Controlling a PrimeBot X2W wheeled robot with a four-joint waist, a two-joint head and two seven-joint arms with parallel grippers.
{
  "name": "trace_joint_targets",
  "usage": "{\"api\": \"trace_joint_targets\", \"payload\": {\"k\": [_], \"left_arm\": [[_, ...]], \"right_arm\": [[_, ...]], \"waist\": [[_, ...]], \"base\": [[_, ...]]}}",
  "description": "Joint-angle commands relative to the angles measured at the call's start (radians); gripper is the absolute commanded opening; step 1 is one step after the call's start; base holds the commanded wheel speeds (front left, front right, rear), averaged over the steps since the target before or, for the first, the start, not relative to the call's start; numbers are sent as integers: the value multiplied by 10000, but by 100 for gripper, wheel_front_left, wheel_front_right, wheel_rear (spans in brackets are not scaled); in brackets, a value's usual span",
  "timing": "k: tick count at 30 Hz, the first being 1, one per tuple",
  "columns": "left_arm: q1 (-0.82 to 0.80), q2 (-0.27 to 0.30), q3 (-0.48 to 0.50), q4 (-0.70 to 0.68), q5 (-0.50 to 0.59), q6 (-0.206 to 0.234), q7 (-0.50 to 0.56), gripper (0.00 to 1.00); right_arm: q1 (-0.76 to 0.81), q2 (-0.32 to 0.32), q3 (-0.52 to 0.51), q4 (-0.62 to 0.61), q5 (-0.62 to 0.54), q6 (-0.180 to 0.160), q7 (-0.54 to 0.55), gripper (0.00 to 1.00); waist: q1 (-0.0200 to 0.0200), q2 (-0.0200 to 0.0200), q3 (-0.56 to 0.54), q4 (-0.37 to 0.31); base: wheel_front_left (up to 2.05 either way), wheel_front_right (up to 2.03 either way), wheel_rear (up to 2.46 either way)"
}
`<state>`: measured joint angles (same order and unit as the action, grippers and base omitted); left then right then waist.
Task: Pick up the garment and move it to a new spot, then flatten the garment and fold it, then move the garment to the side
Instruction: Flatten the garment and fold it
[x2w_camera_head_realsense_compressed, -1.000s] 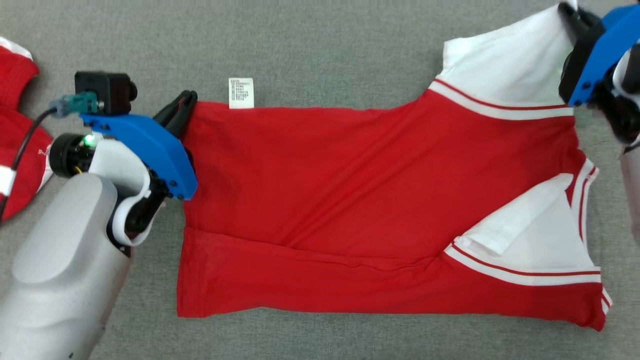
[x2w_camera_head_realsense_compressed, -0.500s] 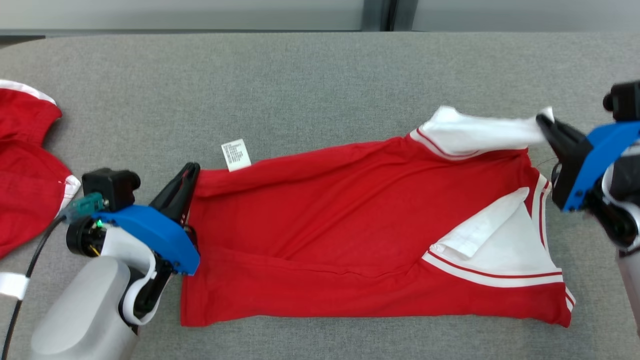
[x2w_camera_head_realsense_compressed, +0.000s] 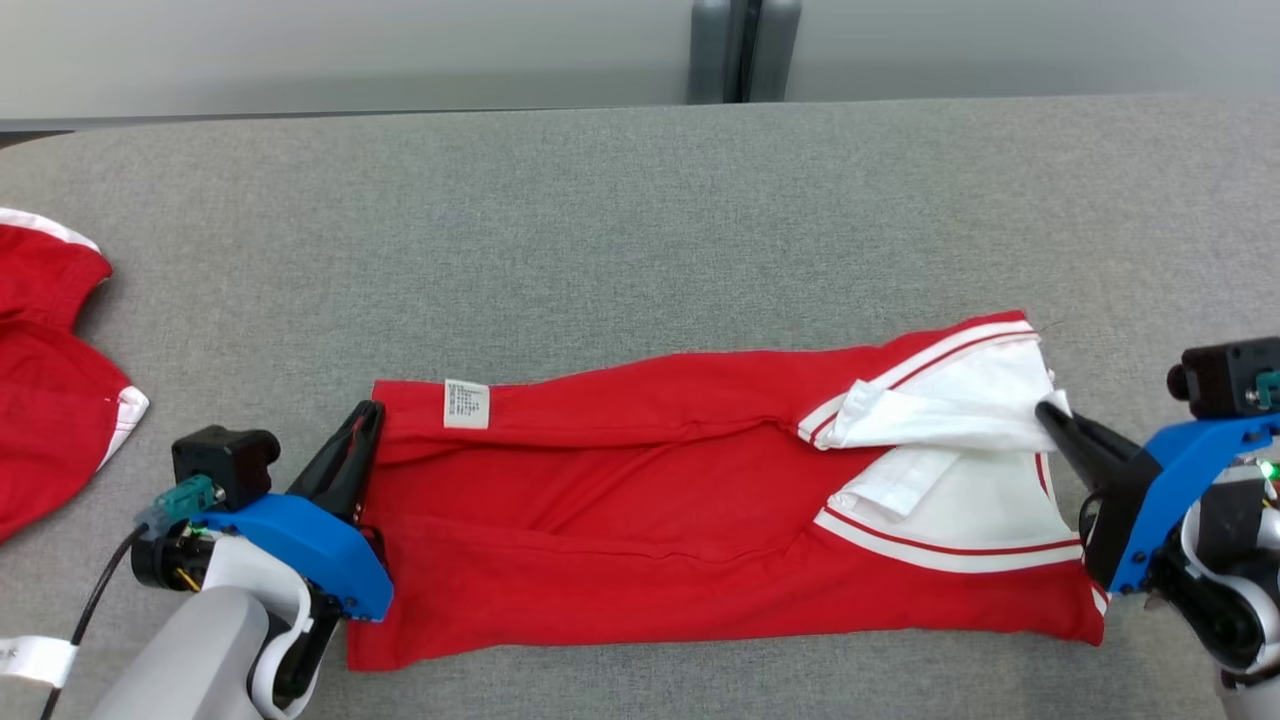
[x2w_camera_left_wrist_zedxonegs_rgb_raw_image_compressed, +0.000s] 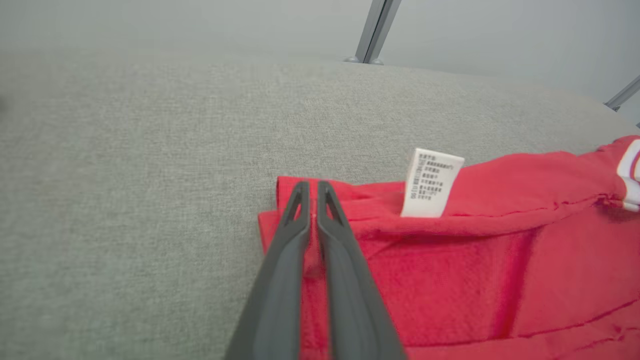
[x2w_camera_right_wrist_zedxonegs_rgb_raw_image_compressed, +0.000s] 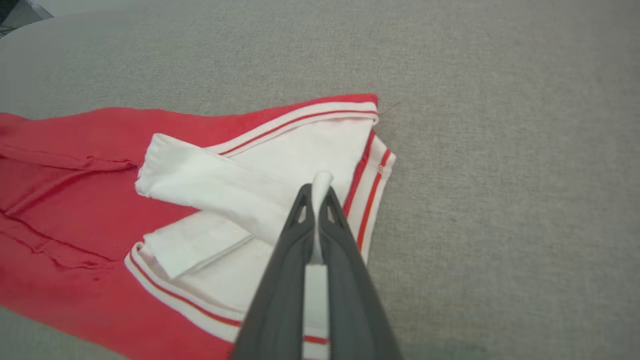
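Note:
The garment (x2w_camera_head_realsense_compressed: 650, 520) is a red shirt with white sleeves and white-and-red trim, lying as a long folded band across the grey table. My left gripper (x2w_camera_head_realsense_compressed: 368, 415) is shut on its left corner, near the white care label (x2w_camera_head_realsense_compressed: 467, 404). In the left wrist view the fingers (x2w_camera_left_wrist_zedxonegs_rgb_raw_image_compressed: 310, 192) pinch red cloth (x2w_camera_left_wrist_zedxonegs_rgb_raw_image_compressed: 450, 260) between them. My right gripper (x2w_camera_head_realsense_compressed: 1048, 410) is shut on the tip of a white sleeve (x2w_camera_head_realsense_compressed: 950, 420) folded over the shirt's right end. The right wrist view shows white cloth (x2w_camera_right_wrist_zedxonegs_rgb_raw_image_compressed: 225, 185) caught between that gripper (x2w_camera_right_wrist_zedxonegs_rgb_raw_image_compressed: 316, 192).
A second red garment (x2w_camera_head_realsense_compressed: 45, 390) with white trim lies at the table's left edge. The grey padded table (x2w_camera_head_realsense_compressed: 600, 220) stretches bare behind the shirt to its far edge, where a grey post (x2w_camera_head_realsense_compressed: 735, 50) stands against a pale wall.
Both grippers have drawn the shirt's far edge toward me, folding it over into a narrower band, and the white sleeve now lies on top. The head camera has tilted, showing the table's far edge.

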<state>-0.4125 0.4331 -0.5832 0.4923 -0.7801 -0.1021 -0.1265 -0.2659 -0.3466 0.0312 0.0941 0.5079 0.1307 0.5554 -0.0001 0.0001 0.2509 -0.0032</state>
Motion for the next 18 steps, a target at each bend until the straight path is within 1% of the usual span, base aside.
{"api": "trace_joint_targets", "payload": {"k": [1,4,5,6,7,8,9,10,13,18], "left_arm": [[65,-33,14,59,38,43,-88,0],[184,-104,107,253,-97,90,-254,0],[199,-123,126,309,-121,117,-295,7],[200,-154,152,361,-150,143,-350,29],[218,-186,173,395,-197,156,-383,43],[256,-220,188,432,-233,171,-424,75],[300,-263,215,460,-291,172,-448,100],[348,-324,265,472,-365,155,-506,100],[448,-469,463,403,-530,129,-843,100],[714,-649,877,91,-308,228,-1326,100]], "right_arm": [[232,82,-58,-137,-55,1,61,0],[700,276,-217,-509,-22,1,253,0],[828,330,-261,-619,-7,1,306,0],[926,372,-297,-717,-27,1,334,0],[1040,425,-337,-788,-57,1,370,1],[1168,467,-362,-849,-89,1,385,44],[1289,493,-377,-930,-124,1,391,84],[1410,507,-381,-1001,-164,1,394,100],[1741,527,-399,-1204,-217,1,287,100],[2245,696,-680,-1574,-573,1,-152,100]], "waist": [[1,-1,-24,-26],[1,-1,-69,-66],[1,-1,-80,-79],[1,-1,-93,-89],[1,-1,-106,-96],[1,-1,-122,-95],[1,-1,-142,-89],[1,-1,-167,-79],[1,-1,-283,-24],[1,-1,-532,97]], "base": [[0,0,0],[0,0,0],[0,0,0],[0,0,0],[0,0,0],[0,0,0],[0,0,0],[0,0,0],[0,0,0],[0,0,0]]}}
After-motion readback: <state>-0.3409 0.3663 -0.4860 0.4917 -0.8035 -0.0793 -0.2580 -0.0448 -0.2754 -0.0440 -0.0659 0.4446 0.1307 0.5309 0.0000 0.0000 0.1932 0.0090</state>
